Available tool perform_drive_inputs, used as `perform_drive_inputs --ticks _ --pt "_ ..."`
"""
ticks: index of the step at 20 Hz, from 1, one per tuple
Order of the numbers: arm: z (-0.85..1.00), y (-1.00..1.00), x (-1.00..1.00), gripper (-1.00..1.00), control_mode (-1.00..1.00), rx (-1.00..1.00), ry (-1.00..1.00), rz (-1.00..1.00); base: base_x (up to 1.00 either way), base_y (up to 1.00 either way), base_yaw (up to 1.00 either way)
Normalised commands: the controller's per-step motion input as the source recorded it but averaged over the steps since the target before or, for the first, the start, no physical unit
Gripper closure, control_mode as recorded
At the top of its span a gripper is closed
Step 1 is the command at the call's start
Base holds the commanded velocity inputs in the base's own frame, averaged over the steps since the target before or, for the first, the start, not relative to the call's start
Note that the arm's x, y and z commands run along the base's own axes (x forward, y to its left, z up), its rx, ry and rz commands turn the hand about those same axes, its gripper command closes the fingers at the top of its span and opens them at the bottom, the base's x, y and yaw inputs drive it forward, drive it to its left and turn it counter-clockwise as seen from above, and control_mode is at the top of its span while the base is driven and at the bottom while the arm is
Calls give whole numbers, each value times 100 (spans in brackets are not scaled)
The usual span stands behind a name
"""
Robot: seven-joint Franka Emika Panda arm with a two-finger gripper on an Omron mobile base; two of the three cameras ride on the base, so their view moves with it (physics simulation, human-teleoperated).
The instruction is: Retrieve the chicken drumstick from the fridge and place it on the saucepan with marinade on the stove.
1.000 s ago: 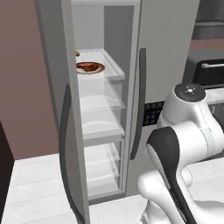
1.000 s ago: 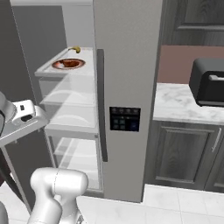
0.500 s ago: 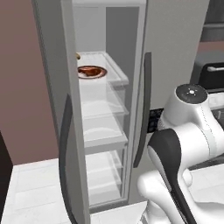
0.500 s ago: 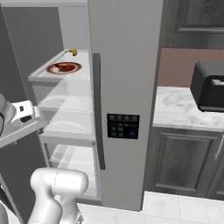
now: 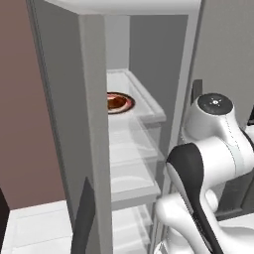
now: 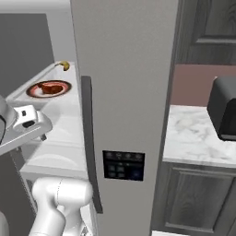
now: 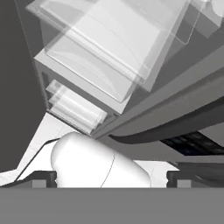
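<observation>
I see the fridge (image 6: 124,69) open, the drumstick (image 6: 49,86) untouched on its plate (image 6: 34,92) on the upper shelf. My end effector (image 7: 111,177) is spread, empty; grasp and pan remain.

Both base cameras are looking closely into the open fridge (image 5: 149,64) from opposite sides, sharing its plate shelf (image 6: 50,103). The hand camera is tilting toward lower shelves.

Open fridge (image 6: 124,69) side, door edge (image 5: 94,124) alongside
</observation>
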Motion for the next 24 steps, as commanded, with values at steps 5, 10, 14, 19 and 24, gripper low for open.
perform_drive_inputs --ticks 5,10,14,19,24 --pt "0 0 0 -100 100 0 0 0 16 65 -5" --pt "0 0 0 -100 100 0 0 0 0 62 -4" --pt "0 0 0 -100 100 0 0 0 0 0 0" --pt "0 0 0 -100 100 0 0 0 0 -6 0" --pt "0 0 0 -100 100 0 0 0 0 -46 0"
